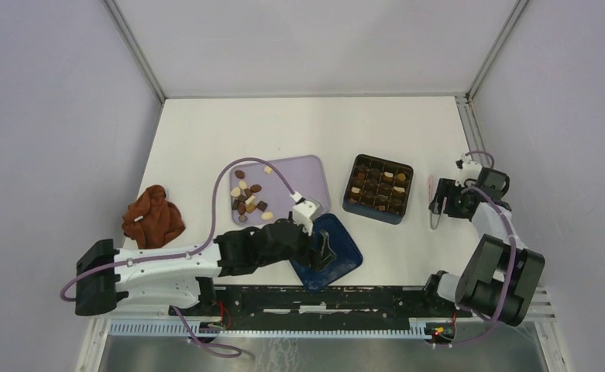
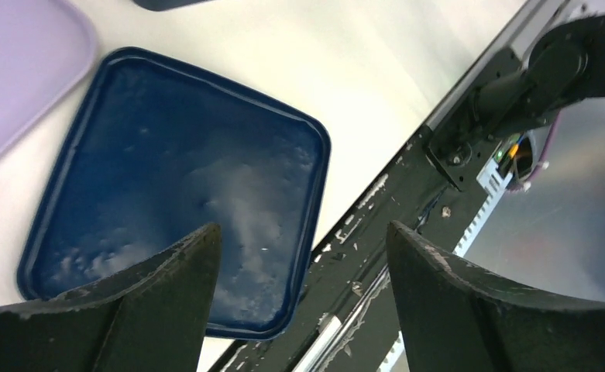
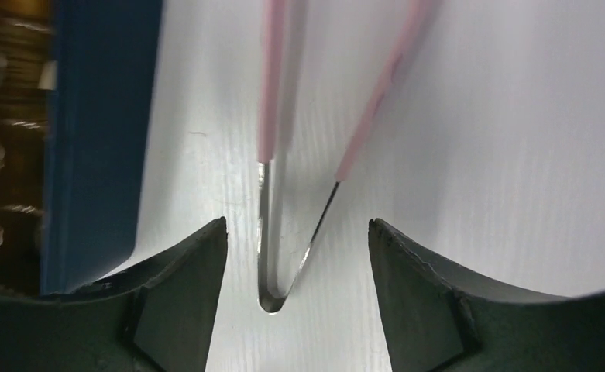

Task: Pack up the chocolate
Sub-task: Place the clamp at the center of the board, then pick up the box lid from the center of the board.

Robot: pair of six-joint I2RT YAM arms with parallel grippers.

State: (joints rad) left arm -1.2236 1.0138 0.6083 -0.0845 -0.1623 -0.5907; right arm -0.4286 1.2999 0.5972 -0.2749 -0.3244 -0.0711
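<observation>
Loose chocolate (image 1: 248, 198) pieces, dark, brown and cream, lie on a lavender tray (image 1: 303, 172). More chocolate sits in the compartments of a dark blue box (image 1: 378, 187) (image 3: 101, 139). My left gripper (image 1: 321, 248) (image 2: 303, 232) is open and empty, well above a blue lid (image 1: 344, 249) (image 2: 175, 170). The pink tongs (image 1: 432, 203) (image 3: 269, 93) lie flat on the table right of the box. My right gripper (image 1: 441, 206) (image 3: 295, 225) is open, and the tongs' metal bend lies between its fingers without touching them.
A reddish-brown cloth (image 1: 153, 218) is bunched at the left. A black rail (image 1: 345, 298) (image 2: 392, 232) runs along the table's near edge, just past the lid. The right arm's base (image 2: 562, 70) stands on it. White walls close in the table.
</observation>
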